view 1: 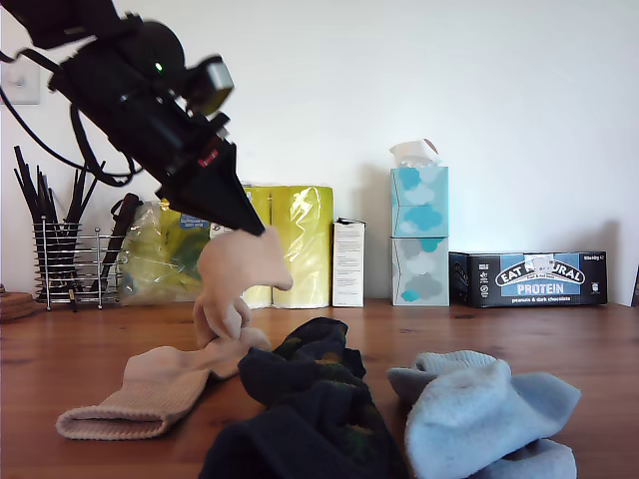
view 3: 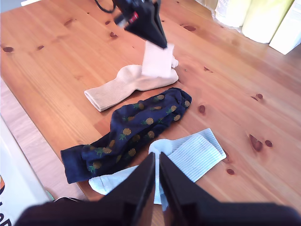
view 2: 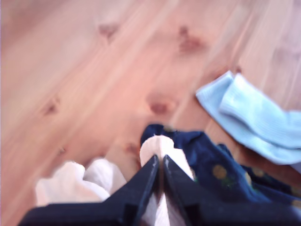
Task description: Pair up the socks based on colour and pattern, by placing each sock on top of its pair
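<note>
Socks on wood counter, one beige sock lifted

Tool one, my first gripper (view 1: 262, 232), has its dark tapered jaws pressed together on a soft beige fabric sock (view 1: 238, 284), pinching it near one end so it hangs off the wooden counter (view 1: 559, 334). In the exterior view this arm reaches down from about 10 o'clock, and the hanging sock's lower end meets a second beige sock with a ribbed cuff (view 1: 135, 394), which lies flat toward 8 o'clock. The first wrist view shows the same pinch: pale fabric (view 2: 162, 150) between the closed jaws of my first gripper (view 2: 160, 162).

A dark navy sock patterned with small yellowish pineapple-like spots (view 3: 131, 132) lies just beside the flat beige sock (view 3: 124, 84); in the exterior view it sits at about 6 o'clock. Whether it is one sock or two stacked, I cannot tell. Light blue ribbed socks (view 3: 193, 155) lie touching the navy one, at about 5 o'clock in the exterior view (view 1: 479, 409).

My second gripper (view 3: 157, 162) hovers above the light blue socks with its jaws nearly together and nothing between them.

Along the far wall stand yellow-wrapped paper rolls (view 1: 300, 244), stacked tissue boxes (view 1: 419, 235), a dark protein-bar box (view 1: 529, 279) and a wire utensil holder (view 1: 70, 264).
</note>
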